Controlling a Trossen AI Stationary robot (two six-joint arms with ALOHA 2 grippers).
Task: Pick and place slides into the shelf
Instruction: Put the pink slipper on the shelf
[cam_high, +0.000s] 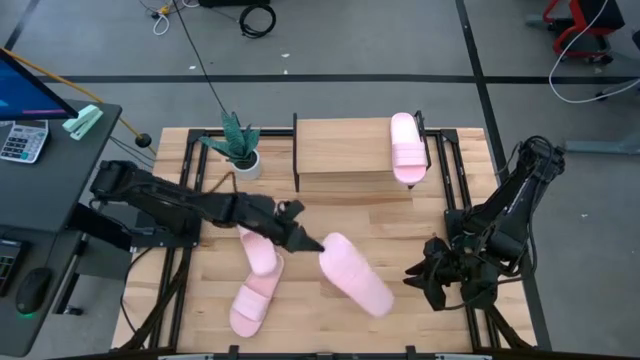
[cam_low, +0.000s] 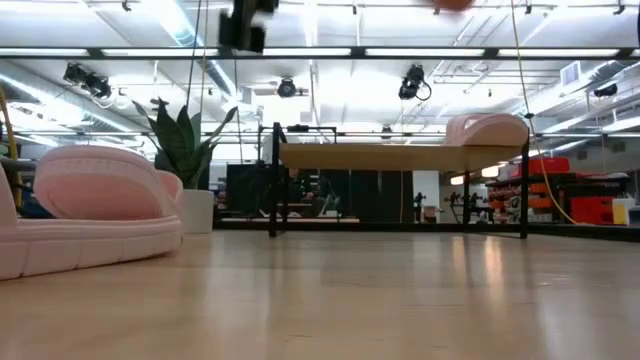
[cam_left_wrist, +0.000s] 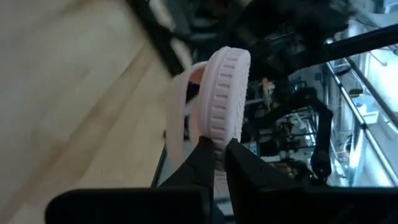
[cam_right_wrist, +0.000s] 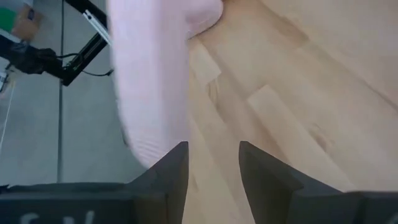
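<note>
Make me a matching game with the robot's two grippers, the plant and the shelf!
Things:
A. left gripper
B. right gripper
C. potted plant
D. shelf

States or places:
1. open, holding nothing
2. has the resting slide on top, at its right end
3. shut on the pinched slide
4. stands on the table by the shelf's left end

Pairs: A-3, B-1, C-4, D-2.
</note>
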